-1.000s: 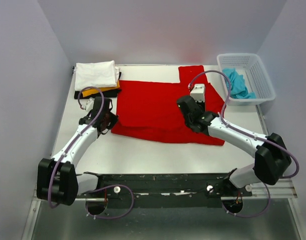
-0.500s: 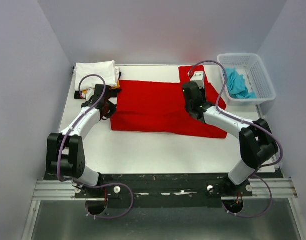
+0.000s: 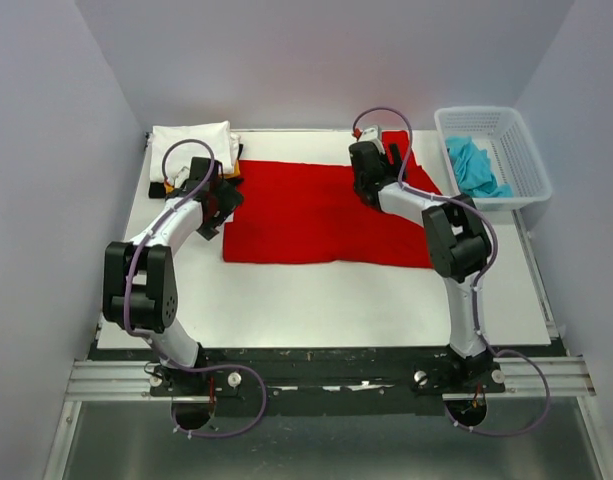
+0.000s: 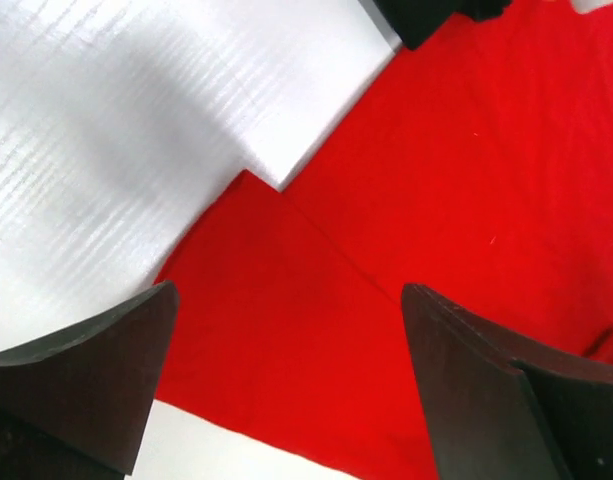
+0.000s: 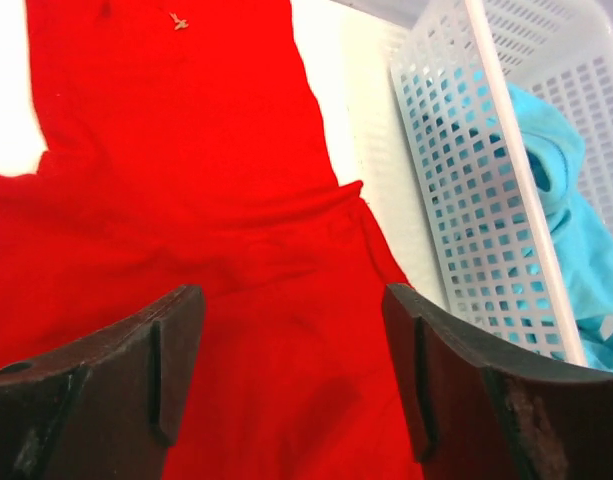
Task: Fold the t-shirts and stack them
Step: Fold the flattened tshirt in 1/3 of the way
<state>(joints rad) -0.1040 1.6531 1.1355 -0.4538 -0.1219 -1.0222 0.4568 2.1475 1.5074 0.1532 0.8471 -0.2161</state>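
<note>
We see a white tabletop (image 3: 316, 300) boxed in by plain pale lilac walls (image 3: 316, 60) on three sides, evenly lit; a dark rail (image 3: 316, 362) runs along its near edge.

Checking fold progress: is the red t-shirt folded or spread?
Partly folded: the red t-shirt lies with its near side folded over, sleeve out.

Bare worktop (image 3: 316, 300) lies open along its near side; the folded t-shirt stack (image 3: 191, 148) (far left) and basket (image 3: 476, 111) crowd the far corners.
</note>
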